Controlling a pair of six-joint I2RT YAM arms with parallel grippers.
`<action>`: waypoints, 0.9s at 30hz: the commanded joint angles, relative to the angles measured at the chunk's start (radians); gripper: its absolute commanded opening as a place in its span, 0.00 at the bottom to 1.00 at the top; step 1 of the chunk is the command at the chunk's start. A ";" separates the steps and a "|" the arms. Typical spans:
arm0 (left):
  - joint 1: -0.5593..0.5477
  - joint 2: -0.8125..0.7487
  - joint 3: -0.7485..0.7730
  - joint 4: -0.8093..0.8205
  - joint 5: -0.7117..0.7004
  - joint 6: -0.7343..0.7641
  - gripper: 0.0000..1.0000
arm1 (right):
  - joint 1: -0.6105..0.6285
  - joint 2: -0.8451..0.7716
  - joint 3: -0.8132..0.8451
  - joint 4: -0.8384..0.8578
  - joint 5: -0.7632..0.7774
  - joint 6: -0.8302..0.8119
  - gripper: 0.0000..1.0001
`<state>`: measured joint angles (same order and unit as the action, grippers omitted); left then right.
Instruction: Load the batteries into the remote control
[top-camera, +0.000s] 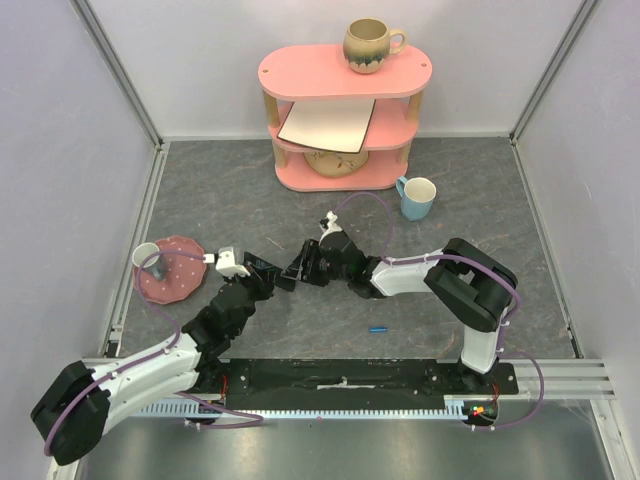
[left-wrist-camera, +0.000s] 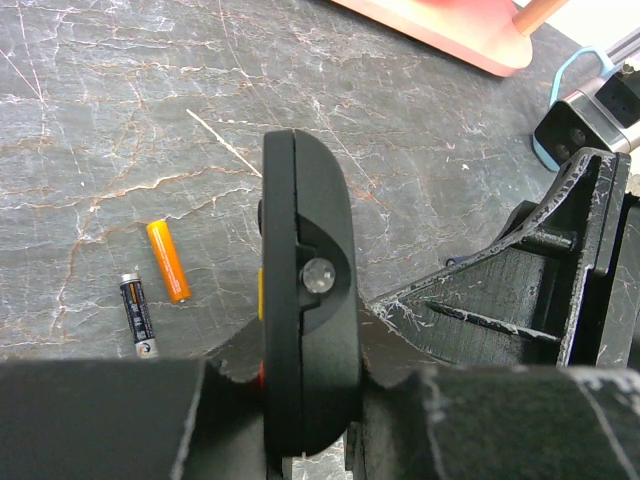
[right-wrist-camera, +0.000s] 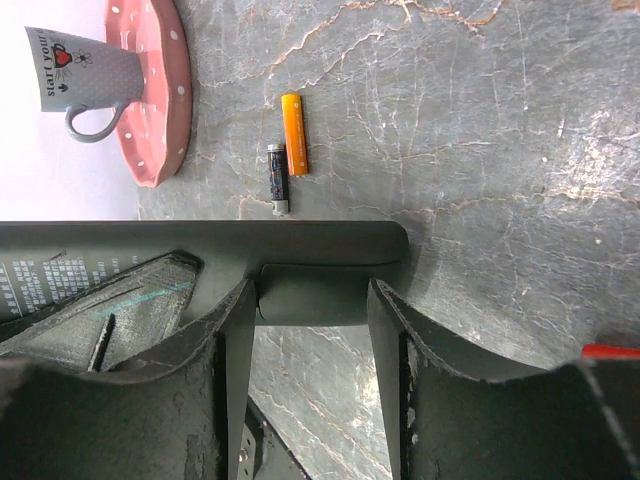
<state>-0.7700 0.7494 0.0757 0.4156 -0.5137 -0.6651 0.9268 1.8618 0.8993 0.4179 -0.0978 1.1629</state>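
The black remote control (left-wrist-camera: 300, 250) is held on edge above the table, with my left gripper (left-wrist-camera: 310, 370) shut on its lower part. In the right wrist view the remote (right-wrist-camera: 200, 245) runs across the frame. My right gripper (right-wrist-camera: 312, 295) has a finger against each end of its raised back cover (right-wrist-camera: 310, 300). Two batteries lie side by side on the table below: a dark one with a lighter end (left-wrist-camera: 138, 315) (right-wrist-camera: 278, 177) and an orange one (left-wrist-camera: 168, 260) (right-wrist-camera: 293, 134). From above, both grippers (top-camera: 268, 274) (top-camera: 305, 268) meet mid-table and hide the batteries.
A pink dotted plate (top-camera: 178, 280) with a grey mug (top-camera: 150, 260) sits at the left. A pink shelf (top-camera: 345, 75) stands at the back, a light blue mug (top-camera: 417, 197) to its right. A small bright blue cylinder (top-camera: 377, 328) lies near the front.
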 joint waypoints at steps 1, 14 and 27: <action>-0.023 -0.002 0.024 -0.032 0.047 0.047 0.02 | 0.000 0.059 -0.071 -0.208 0.064 -0.058 0.53; -0.023 0.011 0.032 -0.040 0.043 0.042 0.02 | -0.011 0.031 -0.122 -0.166 0.061 -0.058 0.53; -0.023 0.016 0.032 -0.047 0.035 0.032 0.02 | -0.020 -0.018 -0.181 -0.084 0.050 -0.042 0.56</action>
<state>-0.7876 0.7547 0.0891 0.3992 -0.4686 -0.6609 0.9188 1.8164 0.7803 0.5354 -0.0978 1.1675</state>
